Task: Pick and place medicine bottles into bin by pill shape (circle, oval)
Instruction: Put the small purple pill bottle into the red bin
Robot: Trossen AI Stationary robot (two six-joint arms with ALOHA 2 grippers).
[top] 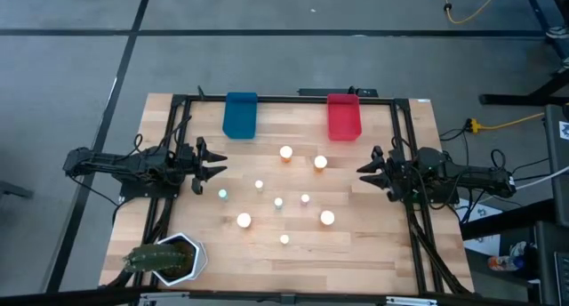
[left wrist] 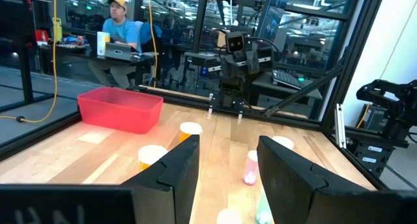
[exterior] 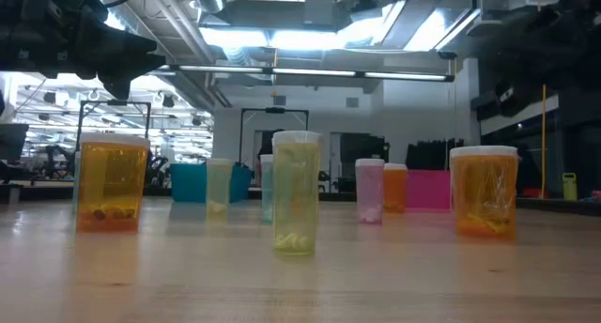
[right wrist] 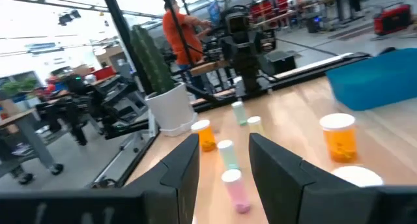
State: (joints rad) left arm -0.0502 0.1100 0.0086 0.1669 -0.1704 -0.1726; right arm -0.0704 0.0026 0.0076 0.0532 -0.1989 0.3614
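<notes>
Left gripper [top: 216,167] hovers at the left edge of the counter [top: 373,244], fingers [left wrist: 179,172] parted with a gap between them, nothing held. Right gripper [top: 366,171] hovers at the right edge, facing inward, fingers [right wrist: 182,165] likewise parted, nothing held. Both point toward the middle of the counter, well apart from each other

Bottles [top: 284,202] stand upright, scattered over the middle of the counter between the two grippers; nine white caps countable from above. Two amber ones [top: 286,152] [top: 320,162] stand nearest the bins. Three small ones [top: 259,185] [top: 278,202] [top: 305,198] sit in the centre, and a teal-tinted one [top: 222,194] lies closest to the left gripper. Larger caps [top: 244,221] [top: 327,218] stand toward the near side, with a small one [top: 284,239] between them, nearer the edge. No bottle is touched by either gripper

Blue bin [top: 240,115] and red bin [top: 344,116] sit at the far edge, side by side but apart. No bottle can be made out in either from above

Plant [top: 164,260] in a white pot at the near left corner

Left wrist view: a seated person [left wrist: 120,30] beyond the counter. Right wrist view: a person in orange [right wrist: 179,28] standing in the room
</notes>
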